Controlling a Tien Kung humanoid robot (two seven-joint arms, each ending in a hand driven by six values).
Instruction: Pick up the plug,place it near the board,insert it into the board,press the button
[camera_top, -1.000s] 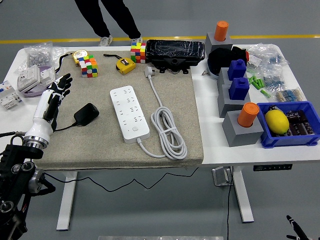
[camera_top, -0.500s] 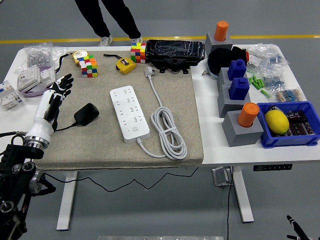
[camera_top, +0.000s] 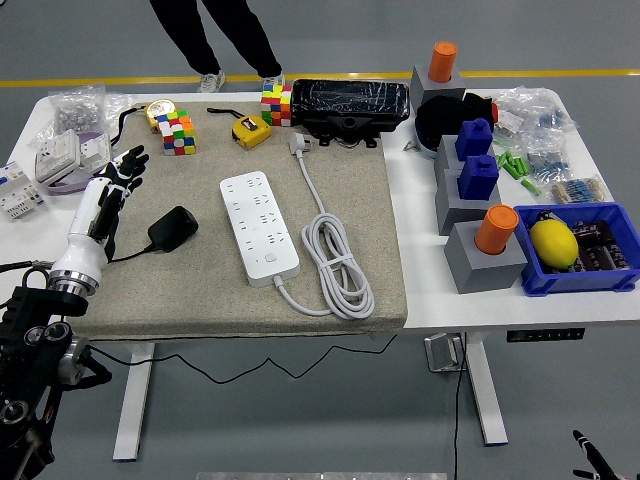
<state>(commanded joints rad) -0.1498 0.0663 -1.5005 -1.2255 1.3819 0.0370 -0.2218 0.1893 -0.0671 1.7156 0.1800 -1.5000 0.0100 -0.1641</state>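
Head view: left hand (camera_top: 112, 182) open beside plug (camera_top: 172, 227)

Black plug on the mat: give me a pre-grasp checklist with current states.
1. Plug lies free on the mat, nothing on it: ok.
2. Left hand open, holding nothing: ok.
3. Hand on the plug: not ok, it is beside it, to the left.
4. Power strip sockets uncovered: ok.
5. Plug's prong orientation: cannot tell.
6. Right hand available: ok, open and holding nothing.
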